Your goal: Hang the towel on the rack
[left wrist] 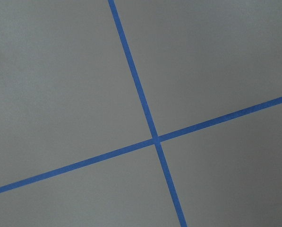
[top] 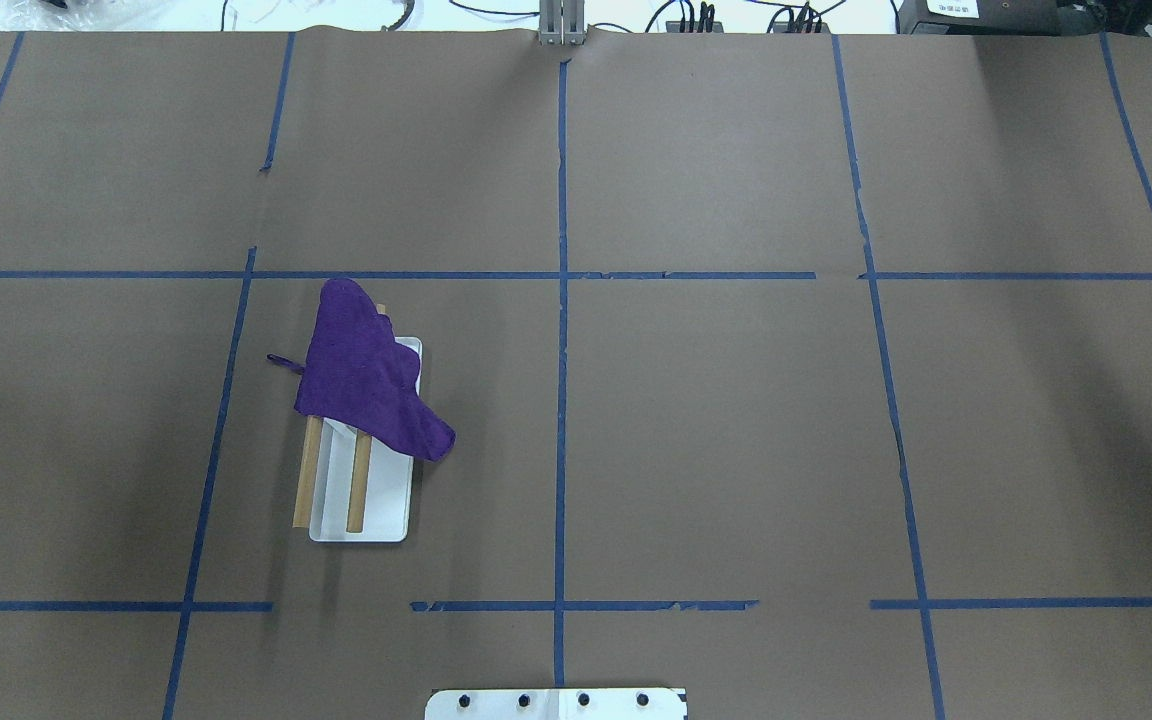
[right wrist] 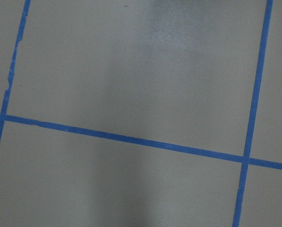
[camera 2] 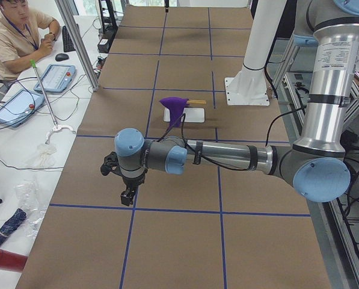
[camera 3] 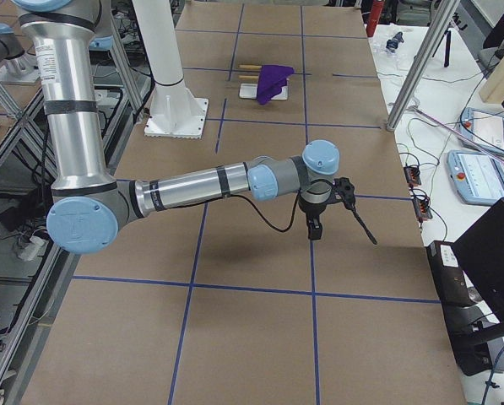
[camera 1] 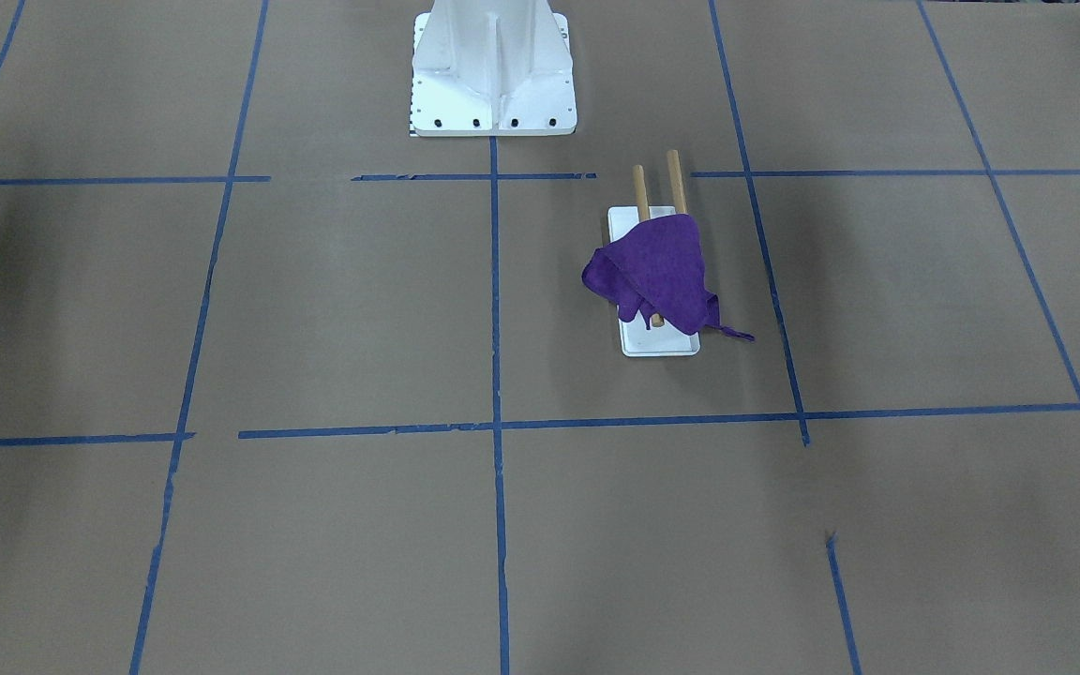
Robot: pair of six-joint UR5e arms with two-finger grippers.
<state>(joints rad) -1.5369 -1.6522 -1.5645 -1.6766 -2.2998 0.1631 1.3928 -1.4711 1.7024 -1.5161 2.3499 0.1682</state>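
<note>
no legible text or numbers, small white label (top: 953, 8) on black box (top: 1011, 16) too blurred to read

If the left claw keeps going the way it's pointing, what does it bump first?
The left gripper points down, so it would probably meet the brown table paper first, near a blue tape crossing. Nothing else shows beneath it.

Far half of rack (top: 386, 505) covered by towel (top: 361, 375), well apart from left claw (camera 2: 128, 195). Finger gap of left claw and of right claw (camera 3: 312, 229) too small to be judged. Pedestal (camera 1: 493, 84) cut off by edge.
</note>
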